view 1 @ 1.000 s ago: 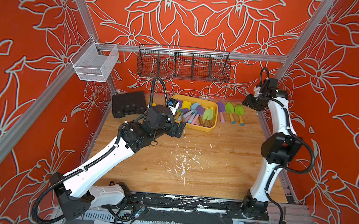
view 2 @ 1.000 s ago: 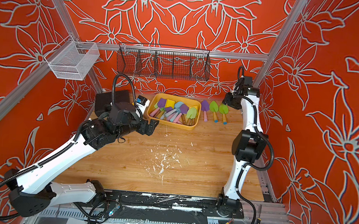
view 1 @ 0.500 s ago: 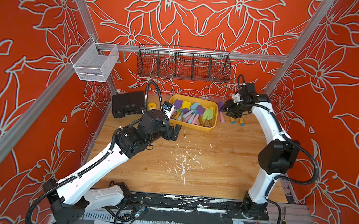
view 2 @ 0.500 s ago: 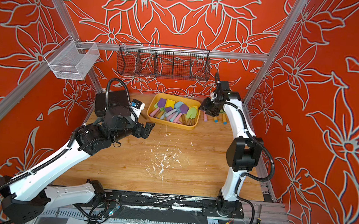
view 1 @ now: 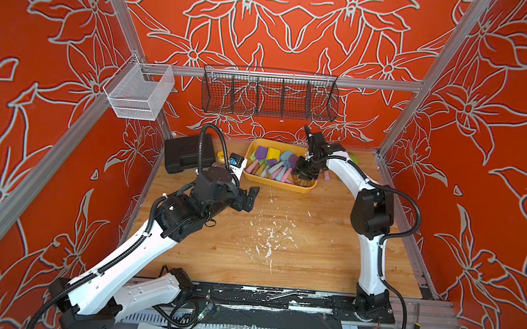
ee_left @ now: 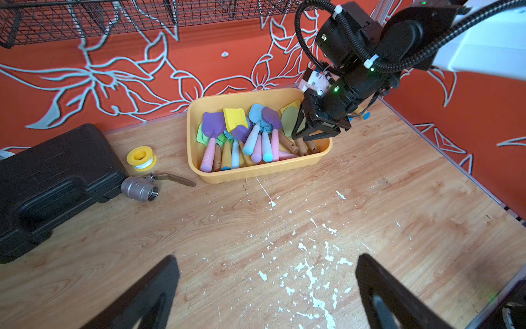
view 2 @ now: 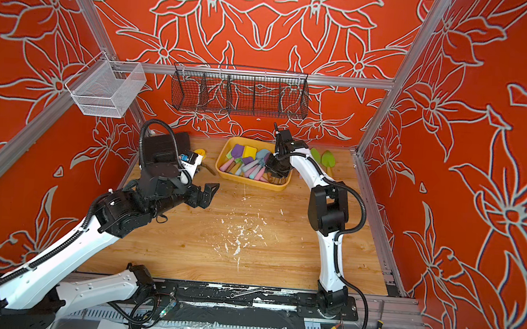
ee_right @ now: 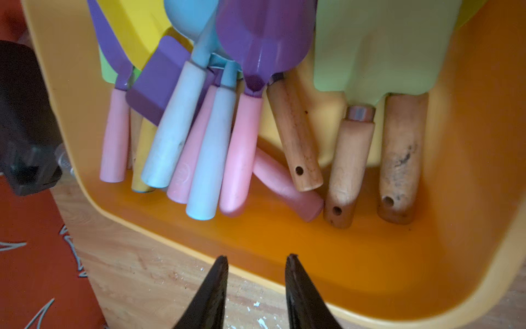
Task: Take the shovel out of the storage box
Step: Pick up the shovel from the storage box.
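Left wrist view — shovels point(ee_left: 253, 136) in storage box point(ee_left: 264, 171) lie blades toward wall point(ee_left: 199, 57).

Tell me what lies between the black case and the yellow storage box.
A yellow tape roll and a metal valve lie between the black case and the storage box, shown in the left wrist view.

The shallow yellow-orange plastic storage box point(ee_left: 264, 170) at the far side looks smooth and a little glossy. The small shovels point(ee_left: 212, 128) in it have pastel handles point(ee_right: 173, 128) with a smooth matt skin and bare wooden handles point(ee_right: 294, 136), dull and stained dark in places. The light wooden table point(ee_left: 370, 199) shows its grain under a soft sheen with rough white flecks, while at far left the black hard-shell plastic case point(ee_left: 57, 171) is matt and finely textured and the silver metal ball valve point(ee_left: 139, 188) looks brushed.
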